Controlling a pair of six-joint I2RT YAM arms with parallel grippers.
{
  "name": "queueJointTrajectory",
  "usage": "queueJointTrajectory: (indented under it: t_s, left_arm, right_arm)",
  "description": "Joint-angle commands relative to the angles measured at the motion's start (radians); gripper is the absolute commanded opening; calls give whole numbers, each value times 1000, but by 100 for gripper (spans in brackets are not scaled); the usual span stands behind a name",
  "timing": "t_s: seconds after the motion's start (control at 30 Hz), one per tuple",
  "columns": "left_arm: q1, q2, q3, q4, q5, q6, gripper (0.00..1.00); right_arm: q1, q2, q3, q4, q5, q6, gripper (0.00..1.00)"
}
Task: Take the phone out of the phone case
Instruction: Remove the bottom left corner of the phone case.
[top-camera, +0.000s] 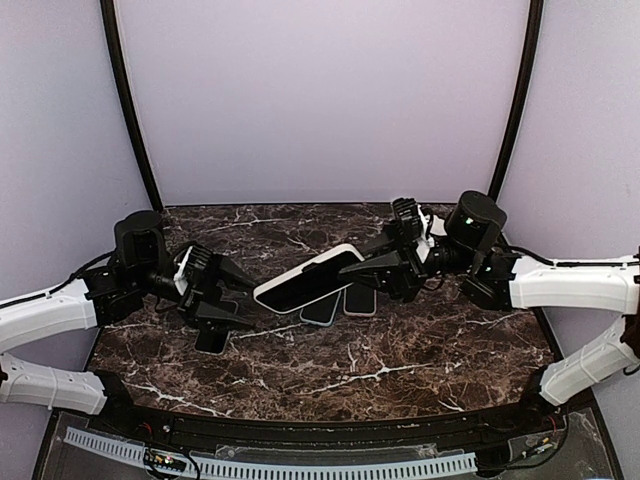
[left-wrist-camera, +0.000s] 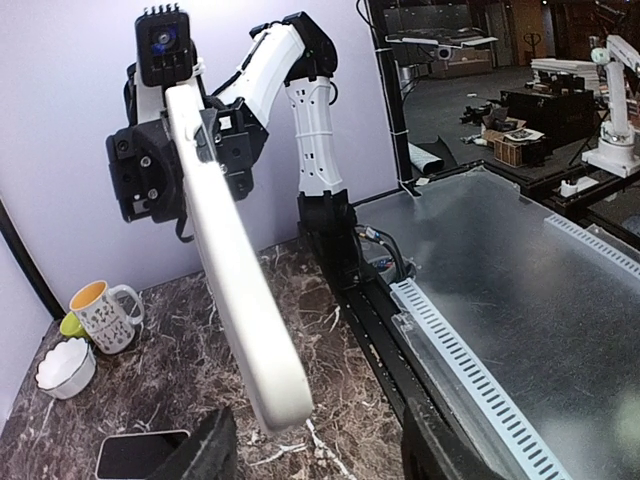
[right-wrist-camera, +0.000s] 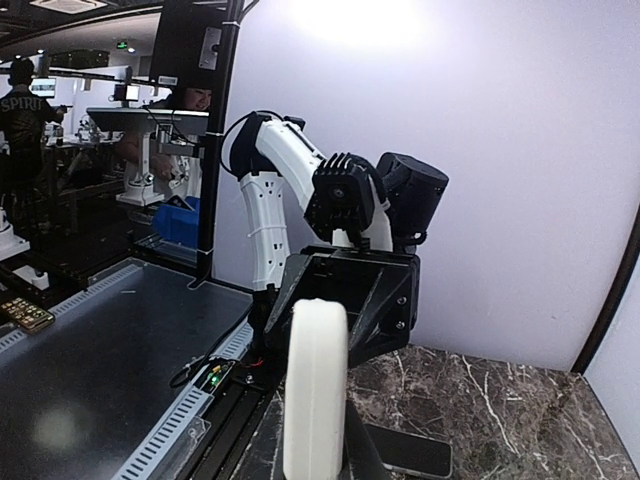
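Lifted clear of the marble table (top-camera: 430, 350) and slanted down toward the left: phone case (top-camera: 272, 296), white, with the phone (top-camera: 322, 270) seated in it, dark face up. Pinched at the high end by the right gripper (top-camera: 366, 264), jaws closed hard on the rim. Reads as an anchor hold, meant to leave the low end free for the other arm.

Parked right at that free end: left gripper (top-camera: 245, 303), spread well apart, case tip sitting in the gap and, going by the wrist view, touching neither of the fingers (left-wrist-camera: 215, 445). Nothing held there. Probably lined up to bite the case edge or push a phone corner out while the right side braces.

No popped corner to be seen. Judged fully seated, task barely begun.

Down on the table, a dark slab (top-camera: 212, 338), phone-shaped, under the left gripper, plus a pair of slabs (top-camera: 322, 310) just below the raised case, all out of the action. Off by the wall, mug (left-wrist-camera: 105, 315) and small white bowl (left-wrist-camera: 65, 368), well apart from everything.

Worth watching — a single-end pinch on a long lever, liable to twist in the right jaws under a hard pry at the low end.
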Motion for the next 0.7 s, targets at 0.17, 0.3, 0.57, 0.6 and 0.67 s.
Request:
queueJointTrajectory:
  t_s: [0.17,0.3,0.57,0.6,0.67]
  left_arm:
    - [-5,3,-11,102,-45,-42,53]
    - [-5,6,-15,131,-55,-56,49]
    - [-6,28,-9,128,-48,-54,41]
    - [-6,32,-8,125,-47,-52,40]
    - [-4,37,-6,121,-43,-49,36]
  right_arm:
    - [8,-12,11,40,33,-27,0]
    - [9,10,21,41,26,-31,0]
    - [9,22,33,65,15,-25,0]
    - [9,22,33,68,11,-24,0]
    - [8,25,34,82,1,-14,0]
